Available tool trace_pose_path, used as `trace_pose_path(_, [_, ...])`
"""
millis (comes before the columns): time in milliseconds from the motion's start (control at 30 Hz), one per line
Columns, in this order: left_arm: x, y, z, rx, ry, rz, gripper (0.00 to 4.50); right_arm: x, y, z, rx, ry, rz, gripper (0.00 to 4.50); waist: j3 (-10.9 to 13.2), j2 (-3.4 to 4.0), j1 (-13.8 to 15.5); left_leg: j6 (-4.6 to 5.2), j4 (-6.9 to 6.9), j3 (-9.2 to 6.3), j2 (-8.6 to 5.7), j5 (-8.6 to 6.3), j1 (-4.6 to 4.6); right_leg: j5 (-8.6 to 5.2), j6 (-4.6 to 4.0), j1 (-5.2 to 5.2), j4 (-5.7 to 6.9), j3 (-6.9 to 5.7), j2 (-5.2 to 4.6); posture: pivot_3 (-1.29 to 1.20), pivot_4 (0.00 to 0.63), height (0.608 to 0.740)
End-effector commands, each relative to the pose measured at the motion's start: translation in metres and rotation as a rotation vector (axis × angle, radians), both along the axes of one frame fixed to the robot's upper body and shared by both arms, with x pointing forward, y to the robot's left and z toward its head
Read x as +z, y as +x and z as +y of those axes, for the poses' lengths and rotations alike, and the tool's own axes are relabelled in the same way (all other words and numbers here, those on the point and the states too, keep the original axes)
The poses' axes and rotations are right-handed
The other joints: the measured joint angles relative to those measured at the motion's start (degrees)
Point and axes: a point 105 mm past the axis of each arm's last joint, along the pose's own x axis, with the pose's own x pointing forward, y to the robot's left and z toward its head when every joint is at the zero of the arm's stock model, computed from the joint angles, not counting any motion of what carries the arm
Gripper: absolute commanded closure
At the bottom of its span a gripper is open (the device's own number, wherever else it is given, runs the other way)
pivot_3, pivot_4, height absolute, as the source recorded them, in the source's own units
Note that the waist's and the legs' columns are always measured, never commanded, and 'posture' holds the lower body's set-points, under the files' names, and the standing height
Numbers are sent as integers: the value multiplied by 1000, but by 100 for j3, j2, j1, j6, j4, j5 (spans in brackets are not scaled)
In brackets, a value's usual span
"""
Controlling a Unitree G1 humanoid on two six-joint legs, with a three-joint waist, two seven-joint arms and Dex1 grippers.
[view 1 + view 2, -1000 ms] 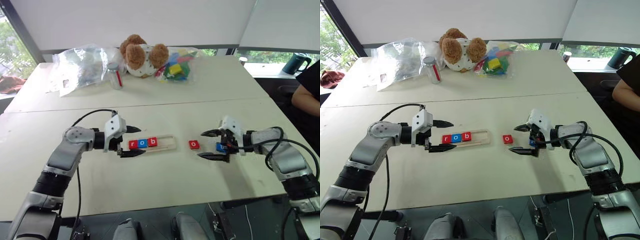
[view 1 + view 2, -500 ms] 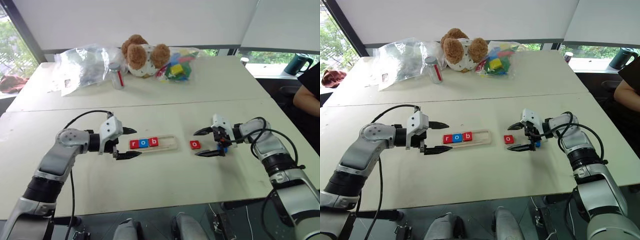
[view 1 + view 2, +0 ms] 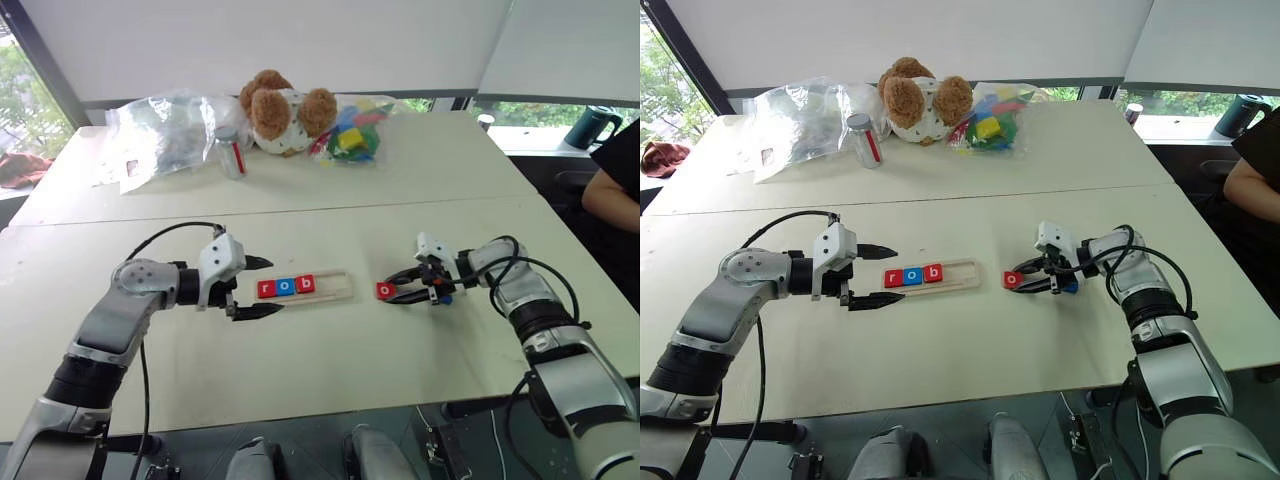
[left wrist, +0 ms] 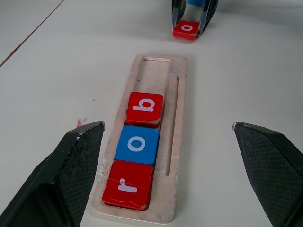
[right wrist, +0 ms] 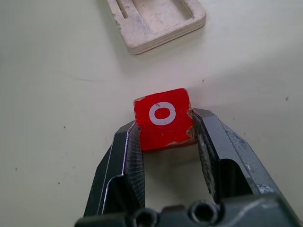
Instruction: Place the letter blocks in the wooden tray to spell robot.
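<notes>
A: Item one, nearest the front edge of the pale tabletop [image 3: 330, 370]?

B: Left gripper [image 3: 258, 287], two black fingers spread wide, holding nothing. It sits just off the left end of the long pale wooden tray [image 3: 340, 288], one finger on either side of that end.

A: Tray contents?

B: Three flat square tiles in the left half, touching in a row: red tile with white r [image 4: 128, 184], blue tile with white o [image 4: 138, 144], red tile with white b [image 4: 144, 108]. The right half of the groove is bare. The tray lies about mid-table, lengthwise left to right.

A: Item two?

B: Right gripper [image 5: 165, 135], fingers closed on the red square tile with white o [image 5: 163, 117], one pad against each side. The tile rests on the tabletop just beyond the tray's right end, apart from it.

A: Anything behind that gripper?

B: A small blue tile [image 3: 443, 296], partly hidden by the gripper; its letter cannot be read.

A: Far edge of the table?

B: Left to right: crumpled clear plastic bag [image 3: 160, 135], small clear jar with a silver lid [image 3: 231, 152], brown teddy bear in a white spotted shirt [image 3: 285, 110], clear bag of yellow, green and pink toy blocks [image 3: 352, 135].

A: Beyond the table?

B: A dark green mug [image 3: 592, 126] on the window ledge at the far right, and a person's arm [image 3: 610, 195] by the right edge.
</notes>
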Motion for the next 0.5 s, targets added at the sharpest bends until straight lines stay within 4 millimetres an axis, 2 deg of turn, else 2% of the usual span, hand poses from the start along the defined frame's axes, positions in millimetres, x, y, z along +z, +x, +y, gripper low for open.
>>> trace_pose_path(33, [12, 6, 13, 33, 5, -51, 0, 38, 8, 26, 59, 70, -83, 3369, 1, 2, -17, -1, 0, 2, 1, 0, 4, 0, 0, 0, 3, 2, 0, 0, 150, 740])
trace_pose_path(133, [9, 10, 24, 62, 37, -48, 0, 54, 11, 52, 107, 83, -115, 3369, 4, 7, -28, -2, -1, 12, 4, 1, 17, 0, 0, -2, 17, 9, 1, 0, 150, 740])
trace_pose_path(233, [3, 11, 33, 76, 73, -41, 0, 60, 11, 70, 150, 74, -131, 3369, 5, 7, -11, -7, -6, 19, 6, 4, 31, 0, -1, 1, 27, 12, 4, 0, 150, 740])
trace_pose_path(333, [-2, 10, 42, 96, 86, -25, 0, 53, 12, 86, 188, 20, -133, 3369, 4, 6, 9, -7, -6, 34, 4, 4, 34, -1, -1, 10, 23, 10, 2, 0, 150, 740])
trace_pose_path(500, [-6, 7, 49, 122, 92, -16, 0, 37, 18, 98, 202, -56, -129, 3369, 4, 7, 8, -6, -5, 51, 2, 3, 33, -1, -1, 10, 18, 14, -4, 0, 150, 740])
